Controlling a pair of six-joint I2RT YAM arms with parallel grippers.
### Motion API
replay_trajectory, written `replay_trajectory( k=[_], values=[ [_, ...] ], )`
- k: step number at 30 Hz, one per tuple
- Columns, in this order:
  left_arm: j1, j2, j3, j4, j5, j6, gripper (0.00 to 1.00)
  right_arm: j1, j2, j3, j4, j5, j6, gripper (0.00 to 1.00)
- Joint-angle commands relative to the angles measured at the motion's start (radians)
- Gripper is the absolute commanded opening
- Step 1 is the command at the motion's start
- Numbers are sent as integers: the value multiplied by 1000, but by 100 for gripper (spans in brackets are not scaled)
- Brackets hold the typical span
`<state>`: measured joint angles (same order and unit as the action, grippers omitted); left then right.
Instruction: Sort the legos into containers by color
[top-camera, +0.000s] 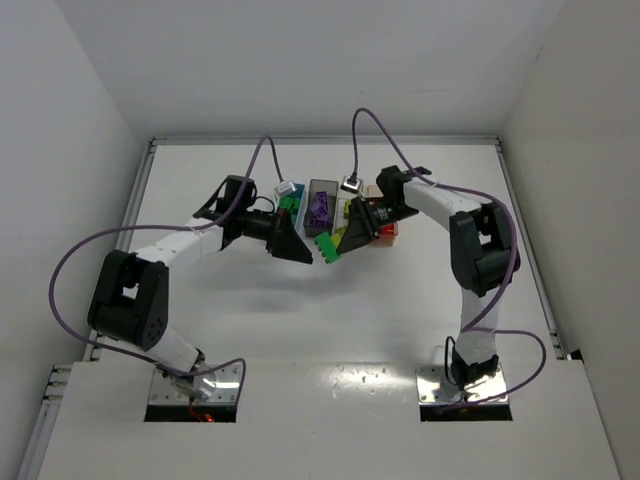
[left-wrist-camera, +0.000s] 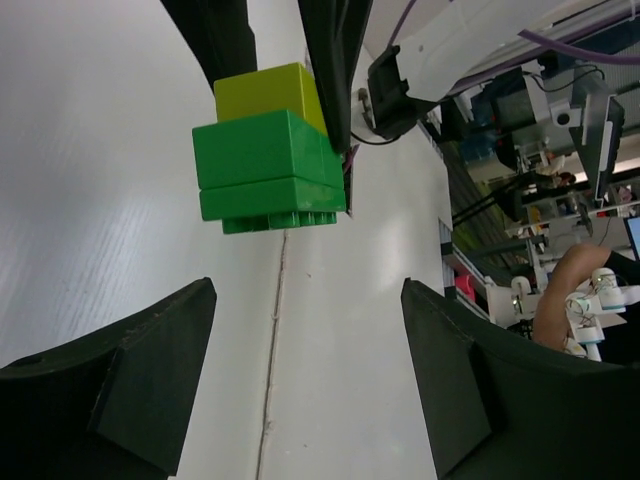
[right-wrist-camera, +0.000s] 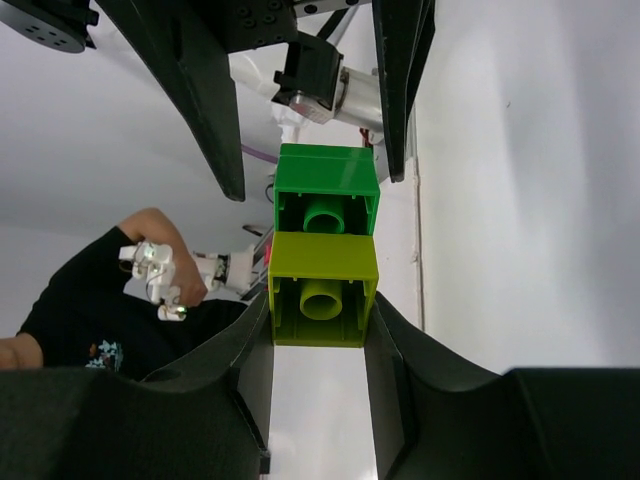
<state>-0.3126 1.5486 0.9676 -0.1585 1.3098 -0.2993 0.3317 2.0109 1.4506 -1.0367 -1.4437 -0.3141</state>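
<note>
Two legos are stuck together in mid-air: a yellow-green brick (right-wrist-camera: 322, 290) and a green brick (right-wrist-camera: 327, 190). My right gripper (right-wrist-camera: 320, 325) is shut on the yellow-green one, and the green one sticks out past its fingertips. In the top view this pair (top-camera: 327, 249) hangs over the table in front of the containers. My left gripper (left-wrist-camera: 308, 330) faces it with its jaws wide apart. The green brick (left-wrist-camera: 270, 165) is just beyond the left fingertips, with nothing between them. The containers stand in a row behind: a blue bin, a dark grey bin (top-camera: 321, 205), a clear bin and a tan-orange bin (top-camera: 385, 226).
Purple bricks (top-camera: 320, 208) lie in the dark grey bin, and green bricks lie in the blue bin. Purple cables (top-camera: 262, 160) arc over both arms. White walls close in the table on three sides. A person's arm (right-wrist-camera: 100, 280) shows beyond the table.
</note>
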Motion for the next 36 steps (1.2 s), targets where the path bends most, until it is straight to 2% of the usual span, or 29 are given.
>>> replay_trajectory(
  k=[1, 8, 16, 20, 21, 25, 36],
  values=[
    [6, -15, 39, 47, 54, -4, 80, 15, -11, 22, -2, -107, -59, 0],
    [-3, -5, 57, 47, 2, -4, 66, 56, -1, 22, -2, -89, -59, 0],
    [-23, 14, 66, 56, 0, -4, 54, 86, -11, 22, 7, -70, -59, 0],
    [-34, 15, 66, 56, 0, -4, 36, 86, -11, 31, 7, -70, -59, 0],
    [-34, 15, 66, 56, 9, -4, 27, 76, -2, 42, 7, -61, -59, 0],
    [-34, -7, 28, 56, -10, -4, 9, 53, -1, 53, 7, -43, -59, 0],
    [-62, -74, -75, 56, -87, 15, 5, -43, -11, 53, 7, -43, -59, 0]
  ],
)
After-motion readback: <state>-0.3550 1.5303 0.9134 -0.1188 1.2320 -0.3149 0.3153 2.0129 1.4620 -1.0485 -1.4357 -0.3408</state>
